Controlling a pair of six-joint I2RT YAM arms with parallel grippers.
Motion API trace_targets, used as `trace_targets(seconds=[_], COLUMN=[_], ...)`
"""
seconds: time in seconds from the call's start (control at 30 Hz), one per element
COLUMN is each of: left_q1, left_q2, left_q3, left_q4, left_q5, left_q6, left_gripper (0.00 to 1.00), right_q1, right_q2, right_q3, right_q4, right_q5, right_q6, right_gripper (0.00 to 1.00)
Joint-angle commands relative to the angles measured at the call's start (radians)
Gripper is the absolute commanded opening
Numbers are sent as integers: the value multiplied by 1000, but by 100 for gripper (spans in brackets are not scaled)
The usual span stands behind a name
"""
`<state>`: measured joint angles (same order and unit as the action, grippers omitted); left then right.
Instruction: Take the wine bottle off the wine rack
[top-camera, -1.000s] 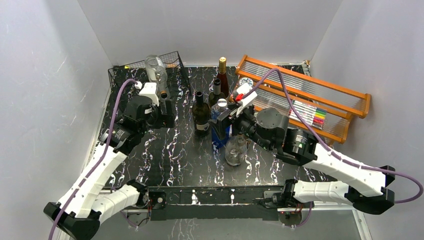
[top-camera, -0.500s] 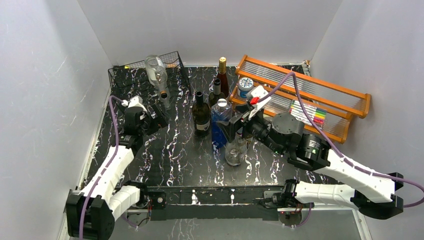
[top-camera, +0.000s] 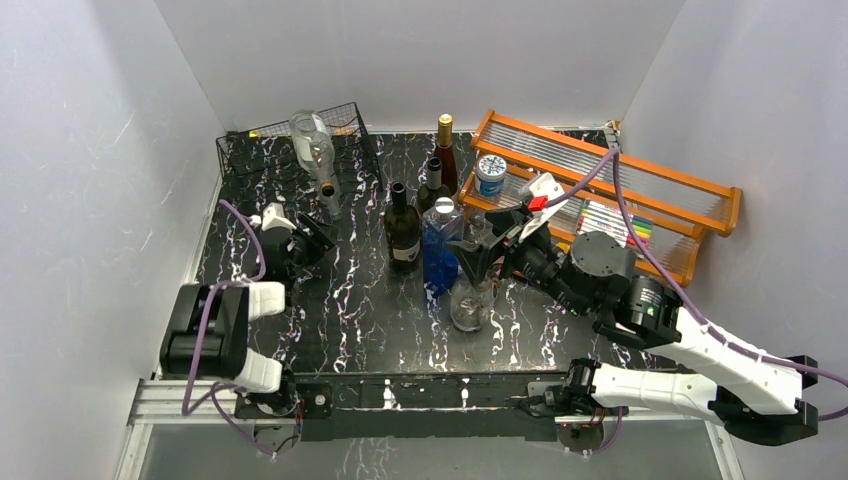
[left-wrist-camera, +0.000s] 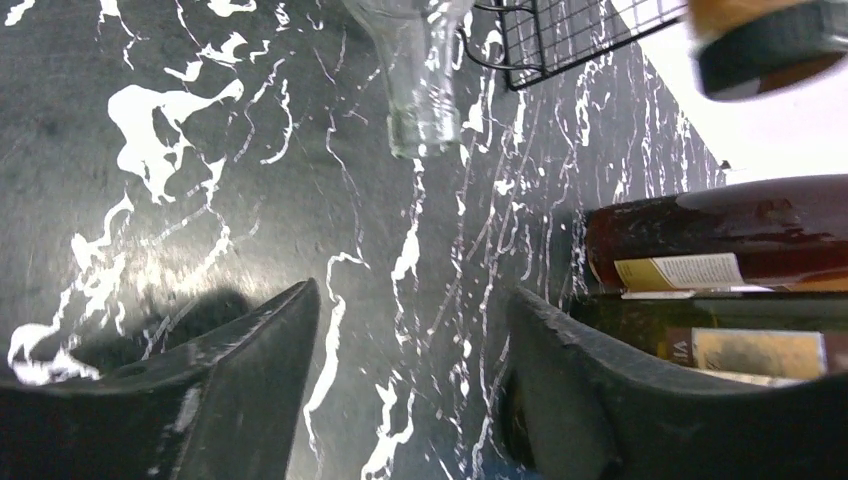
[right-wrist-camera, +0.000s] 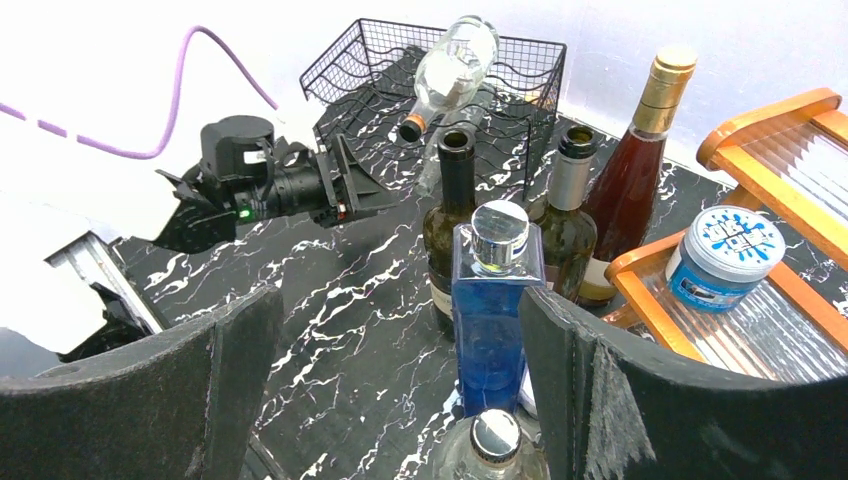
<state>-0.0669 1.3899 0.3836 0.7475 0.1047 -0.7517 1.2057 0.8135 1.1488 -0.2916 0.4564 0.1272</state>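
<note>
Steering the left end effector, wide and empty, forward, straddle the wine bottle neck ahead, avoiding the wine rack wires.

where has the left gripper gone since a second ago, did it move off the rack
No. The left gripper has gone lower, near the wine rack, open; the clear bottle still lies on the rack.
</note>
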Motion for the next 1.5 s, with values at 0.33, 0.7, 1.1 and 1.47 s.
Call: trace_targets(seconds=[0.33, 0.7, 1.1, 1.47], left_q1=[56, 53, 53, 73], left_q2=[442, 618, 612, 461], left_q3=[162, 305, 290, 135], left_q4=[564, 609, 616, 546], left_q5=[145, 138, 150, 249], left_q6=[-143, -193, -187, -310], left_gripper=[59, 48, 19, 7], right_q1=[2, 2, 2, 2], right_q2=[-48, -36, -15, 6], right_q3=[11, 14, 16, -1], right_q4=[14, 9, 19, 27], right_q5=[51, 54, 54, 46], right_q6=[19, 20, 19, 13], right_gripper=[98, 98, 98, 98])
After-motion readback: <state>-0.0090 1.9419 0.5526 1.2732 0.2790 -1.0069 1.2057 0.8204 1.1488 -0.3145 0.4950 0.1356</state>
